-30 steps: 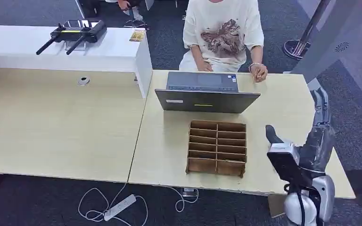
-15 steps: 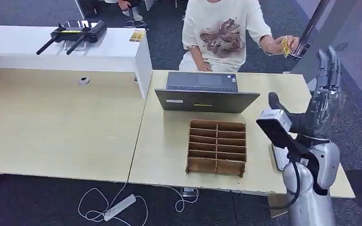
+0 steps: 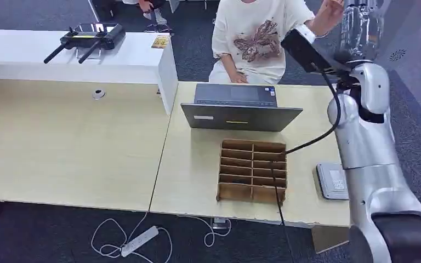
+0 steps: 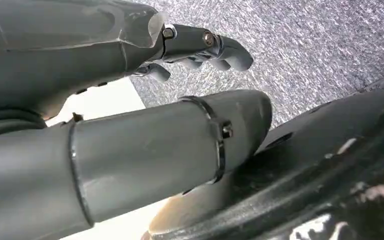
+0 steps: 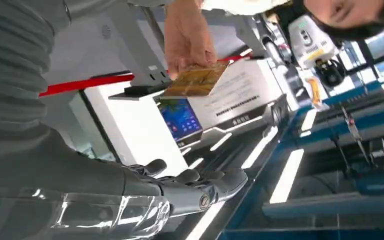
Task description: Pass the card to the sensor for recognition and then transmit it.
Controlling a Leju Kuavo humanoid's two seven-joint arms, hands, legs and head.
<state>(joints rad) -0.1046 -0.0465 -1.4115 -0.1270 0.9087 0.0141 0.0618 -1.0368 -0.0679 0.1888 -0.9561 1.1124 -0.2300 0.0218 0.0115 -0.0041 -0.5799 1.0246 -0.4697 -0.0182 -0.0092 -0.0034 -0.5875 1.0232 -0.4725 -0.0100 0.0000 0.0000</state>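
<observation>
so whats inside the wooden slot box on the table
The head view shows the wooden slot box with two columns of compartments, and every visible slot looks empty. A black cable runs across it, and the dividers' shadows hide the slot floors nearest the laptop.

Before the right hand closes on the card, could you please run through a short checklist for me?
1. Card offered by the person's hand: ok.
2. Right hand holds nothing, fingers extended: ok.
3. Right hand touching card: not ok, a gap remains.
4. Sensor uncovered on the table: ok.
5. Left hand holds nothing: ok.
6. Card face orientation for reading: cannot tell.
</observation>
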